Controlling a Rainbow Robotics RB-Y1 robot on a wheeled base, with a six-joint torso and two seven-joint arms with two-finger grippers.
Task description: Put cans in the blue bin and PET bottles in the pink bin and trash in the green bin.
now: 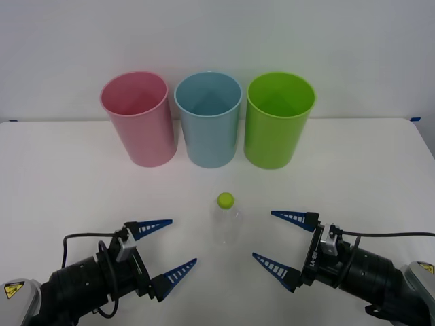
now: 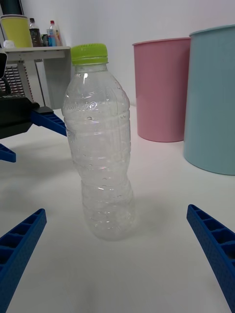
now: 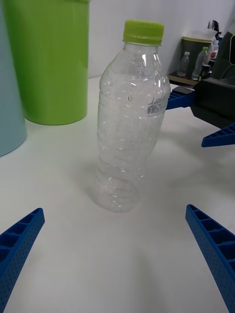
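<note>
Clear see-through bottle (image 1: 226,225) with a lime-green cap (image 1: 225,200) on the white table (image 1: 61,176). Behind the bottle: pink bin (image 1: 137,119), light-blue bin (image 1: 209,119), lime-green bin (image 1: 279,120). Both grippers' fingers (image 1: 175,274) are blue and ribbed.

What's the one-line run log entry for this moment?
PET bottle: upright on table, ungrasped | left end effector: open, beside it | right end effector: open, opposite side | pink bin: behind

The light is bright and even, and it seems to come from above. The white table (image 1: 68,176) looks almost washed out and shows only soft, faint shadows. The clear bottle (image 2: 100,146) carries small glints. The shelf (image 2: 34,54) behind is slightly out of focus.
</note>
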